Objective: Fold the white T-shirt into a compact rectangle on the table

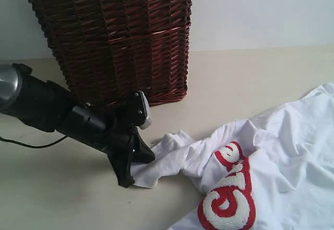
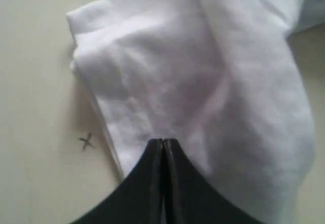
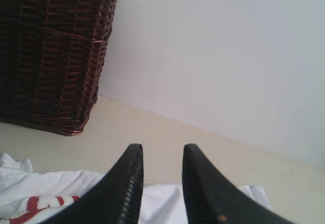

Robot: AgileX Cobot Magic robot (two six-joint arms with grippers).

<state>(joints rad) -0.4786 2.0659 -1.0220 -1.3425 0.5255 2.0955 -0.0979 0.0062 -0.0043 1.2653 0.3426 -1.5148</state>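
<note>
The white T-shirt [image 1: 292,152] lies crumpled on the cream table [image 1: 235,79] at the right, its red band of fuzzy white letters [image 1: 229,198] facing up. One sleeve stretches left to my left gripper [image 1: 138,168], which is shut, its tips pinching the sleeve cloth. In the left wrist view the closed tips [image 2: 162,140] sit on the white T-shirt [image 2: 203,71]. My right gripper [image 3: 162,150] is out of the exterior view. It hangs open above the white T-shirt [image 3: 162,203], with nothing between its fingers.
A dark red-brown wicker basket [image 1: 115,37] with white lace trim stands at the back left, just behind the left arm; it also shows in the right wrist view [image 3: 51,56]. A small x mark [image 2: 87,141] is on the table beside the sleeve. A pale wall backs the table.
</note>
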